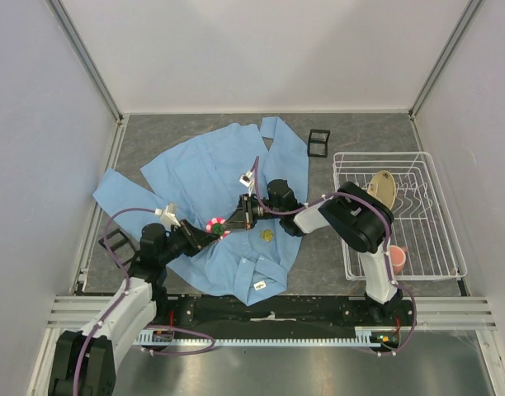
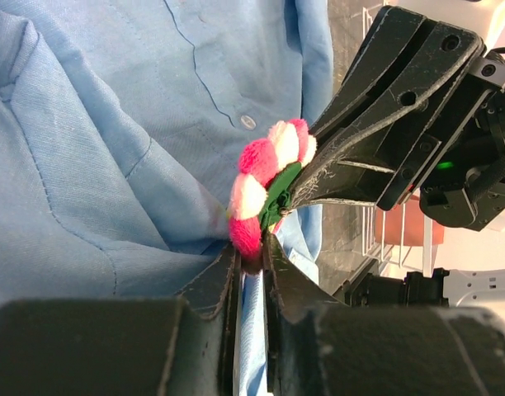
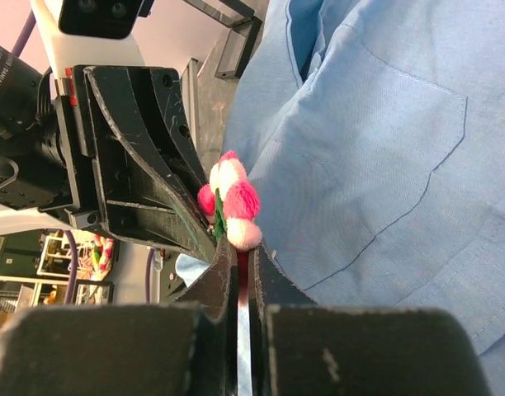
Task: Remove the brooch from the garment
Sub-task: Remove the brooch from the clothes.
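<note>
Pinching brooch (image 2: 265, 190): left end effector (image 2: 251, 252), narrow; right end effector (image 3: 243, 247) closed (tips touching).

plain light blue shirt (image 1: 203, 173) on a mottled grey table (image 1: 178, 128), brooch (image 2: 261, 165) has hot pink and white fuzzy petals with green backing, wire rack (image 1: 383, 153) is white

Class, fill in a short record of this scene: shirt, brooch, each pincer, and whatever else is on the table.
garment: light blue, spread out
brooch: pink and white, held above the garment, between both pincers
left pincer: closed on the pink edge of the brooch
right pincer: shut on the brooch's green backing
also: wire rack, pink cup in it
</note>
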`<state>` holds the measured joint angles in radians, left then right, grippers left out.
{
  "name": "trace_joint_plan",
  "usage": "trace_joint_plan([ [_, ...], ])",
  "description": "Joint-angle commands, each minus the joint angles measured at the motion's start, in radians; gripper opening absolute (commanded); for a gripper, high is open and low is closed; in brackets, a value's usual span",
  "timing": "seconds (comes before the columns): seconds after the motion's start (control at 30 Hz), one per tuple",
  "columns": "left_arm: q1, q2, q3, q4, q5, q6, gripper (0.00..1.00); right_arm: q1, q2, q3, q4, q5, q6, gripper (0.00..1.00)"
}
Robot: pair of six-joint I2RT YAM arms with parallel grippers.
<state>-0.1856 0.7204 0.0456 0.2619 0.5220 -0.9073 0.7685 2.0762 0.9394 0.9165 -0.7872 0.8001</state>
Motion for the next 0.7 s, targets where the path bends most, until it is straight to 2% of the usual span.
trace_joint_plan([
  [0.0,-0.002,-0.079,-0.030,-0.024,0.004,0.022,0.16,0.005,0.016,-0.002,0.073,-0.017,0.028,0.00],
  [0.1,-0.002,-0.172,-0.015,-0.140,-0.019,0.030,0.31,0.000,0.007,-0.010,0.074,-0.012,0.027,0.00],
  [0.13,-0.002,-0.197,-0.010,-0.177,-0.031,0.030,0.42,0.002,0.002,-0.011,0.071,-0.009,0.022,0.00],
  [0.2,-0.002,-0.274,-0.001,-0.255,-0.071,0.019,0.50,0.003,-0.019,-0.016,0.056,0.012,-0.025,0.00],
  [0.23,-0.002,-0.294,0.000,-0.292,-0.080,0.013,0.57,0.008,-0.030,-0.014,0.000,0.029,-0.057,0.00],
  [0.3,0.000,-0.329,0.007,-0.346,-0.102,-0.013,0.62,0.018,-0.067,-0.008,-0.080,0.077,-0.189,0.00],
  [0.33,-0.002,-0.352,0.010,-0.361,-0.108,-0.019,0.71,0.034,-0.077,-0.002,-0.167,0.119,-0.244,0.00],
  [0.4,-0.002,-0.364,0.025,-0.406,-0.145,-0.039,0.72,0.055,-0.111,-0.002,-0.226,0.192,-0.374,0.00],
  [0.5,-0.002,-0.381,0.033,-0.499,-0.188,-0.097,0.68,0.106,-0.145,-0.020,-0.280,0.316,-0.473,0.00],
  [0.57,0.000,-0.394,0.022,-0.509,-0.180,-0.134,0.58,0.149,-0.171,-0.056,-0.257,0.402,-0.550,0.00],
  [0.67,-0.002,-0.394,0.023,-0.562,-0.189,-0.174,0.54,0.221,-0.205,-0.120,-0.171,0.564,-0.645,0.00],
])
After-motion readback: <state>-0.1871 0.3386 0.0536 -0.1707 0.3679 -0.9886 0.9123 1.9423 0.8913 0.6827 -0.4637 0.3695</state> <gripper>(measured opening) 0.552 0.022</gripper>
